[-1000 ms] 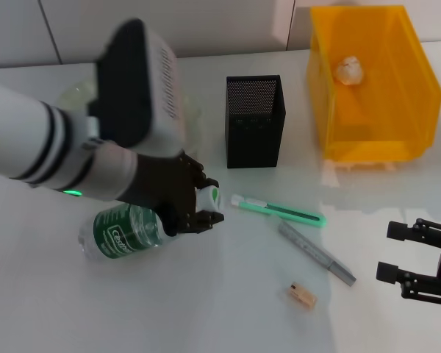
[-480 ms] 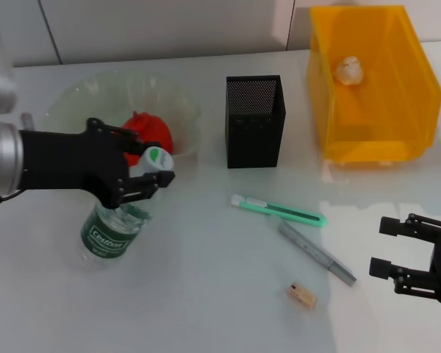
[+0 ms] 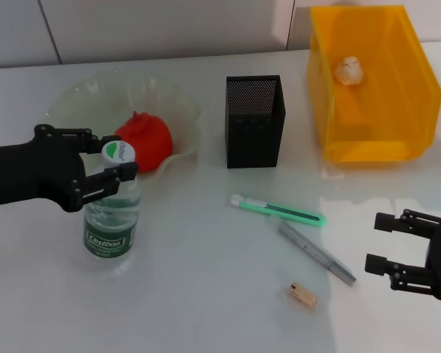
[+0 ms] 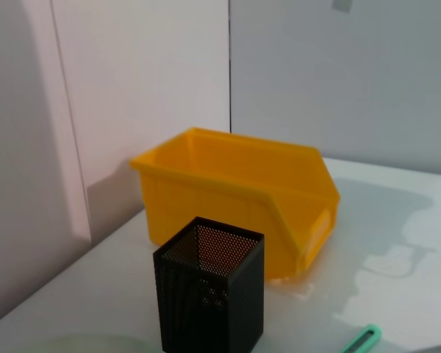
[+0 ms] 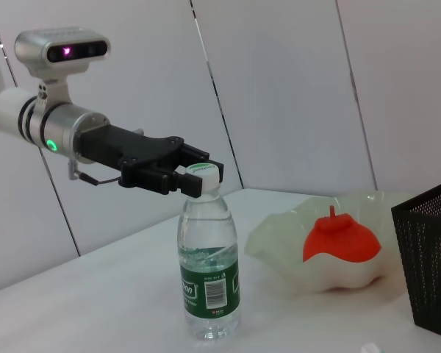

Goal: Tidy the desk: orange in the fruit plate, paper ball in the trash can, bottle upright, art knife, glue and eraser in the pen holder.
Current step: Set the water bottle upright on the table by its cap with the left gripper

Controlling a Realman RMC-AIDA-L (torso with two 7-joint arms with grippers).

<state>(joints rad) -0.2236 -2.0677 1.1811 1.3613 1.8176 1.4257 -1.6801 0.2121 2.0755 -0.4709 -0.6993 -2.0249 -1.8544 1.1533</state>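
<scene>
Head view: the bottle (image 3: 112,213) is seen upright on the worktop (image 3: 206,294), its white cap pinched by the left tool (image 3: 106,168). At the bottle's 12 o'clock the orange (image 3: 145,142) lies in the fruit plate (image 3: 81,99), whose wavy rim is just beside the cap. The pen holder (image 3: 255,121) stands at 2 o'clock, the trash can (image 3: 371,84) beyond it with the paper ball (image 3: 349,69) inside. Bare worktop is left between the bottle and the art knife (image 3: 279,210), glue (image 3: 316,253) and eraser (image 3: 301,296) at 3 to 4 o'clock. The right tool (image 3: 386,243) is held spread near the 3 o'clock edge.
</scene>
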